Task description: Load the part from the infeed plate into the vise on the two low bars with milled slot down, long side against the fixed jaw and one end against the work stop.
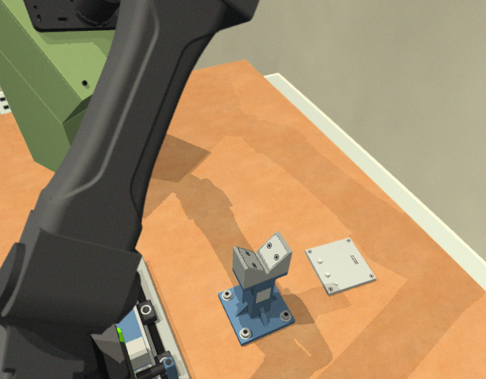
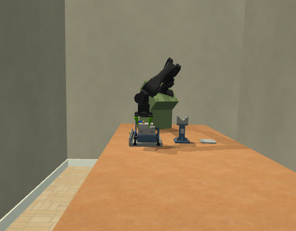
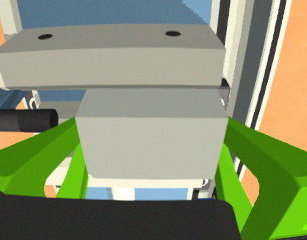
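My gripper (image 3: pixel 151 120) with green fingers is shut on the grey part (image 3: pixel 152 134), one finger on each side of it. In the wrist view the part sits low in the vise (image 2: pixel 145 136), close under a grey jaw (image 3: pixel 113 60) with two holes. A black rod (image 3: pixel 23 120) shows at the left, beside the part. The slot is hidden. In the exterior view the gripper (image 2: pixel 143 121) points straight down over the vise. In the top view the arm (image 1: pixel 92 183) hides most of the vise (image 1: pixel 147 347).
The V-block (image 1: pixel 261 260) on its blue stand is right of the vise, empty. The white infeed plate (image 1: pixel 340 264) lies further right, empty. A green machine housing (image 1: pixel 43 81) stands behind the arm. The table edge runs along the right.
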